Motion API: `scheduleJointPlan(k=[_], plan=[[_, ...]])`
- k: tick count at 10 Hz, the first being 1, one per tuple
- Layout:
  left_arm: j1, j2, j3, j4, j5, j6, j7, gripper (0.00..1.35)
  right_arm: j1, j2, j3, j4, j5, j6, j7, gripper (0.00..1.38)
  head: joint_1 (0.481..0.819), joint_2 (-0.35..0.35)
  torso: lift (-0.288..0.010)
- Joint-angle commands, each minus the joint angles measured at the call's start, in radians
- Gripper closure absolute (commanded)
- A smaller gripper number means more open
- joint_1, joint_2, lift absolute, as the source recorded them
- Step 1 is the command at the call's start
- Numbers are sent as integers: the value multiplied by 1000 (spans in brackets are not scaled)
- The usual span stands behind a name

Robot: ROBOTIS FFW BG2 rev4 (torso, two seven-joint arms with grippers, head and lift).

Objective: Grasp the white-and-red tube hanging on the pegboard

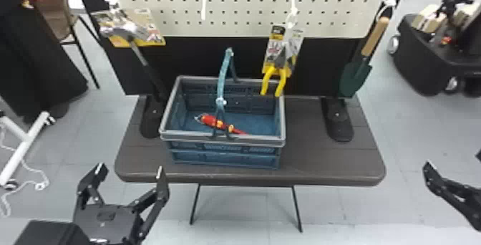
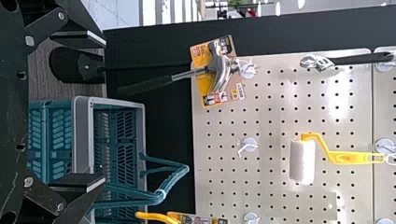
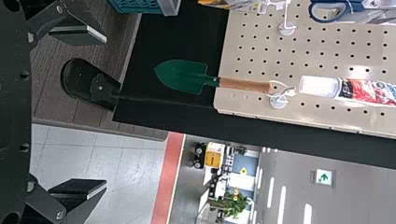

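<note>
Here, left to right, the left gripper [image 1: 130, 169] stands empty, fingers spread; beyond it is a lattice-sided plastic basket [image 1: 257, 140]. The perforated pegboard [image 3: 303, 56] bears, at its right side, the ungrasped white-and-red tube [image 3: 366, 91], smooth, cylindrical, cap downward, above the wooden-handled trowel [image 3: 184, 74]. The right gripper [image 3: 103, 111] is likewise spread and empty, so approach and grasp apparently remain.

White-and-red tube [image 3: 366, 91] upright, white cap [image 3: 319, 87] down, on pegboard [image 3: 300, 55] near right edge.
</note>
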Motion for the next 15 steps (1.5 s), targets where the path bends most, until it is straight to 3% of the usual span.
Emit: scheduleJointPlan(k=[1, 7, 9, 13, 15], plan=[[-2, -1, 1, -3, 0, -4, 0, 271, -2, 2, 0, 1, -2, 0, 0, 206, 819, 8, -100], [-8, -1, 3, -3, -3, -7, 0, 271, -30, 2, 2, 13, -2, -1, 8, 205, 819, 8, -100], [-8, -1, 4, -3, -3, -9, 0, 271, -51, 2, 2, -46, 18, 59, 15, 202, 819, 8, -100], [-6, 4, 11, -6, -2, -12, 0, 271, -208, -6, -6, -107, 69, 200, 106, 200, 819, 8, -100], [-19, 19, 9, -6, 1, -12, 0, 271, -311, -12, -64, -161, 133, 266, 176, 200, 819, 8, -100]])
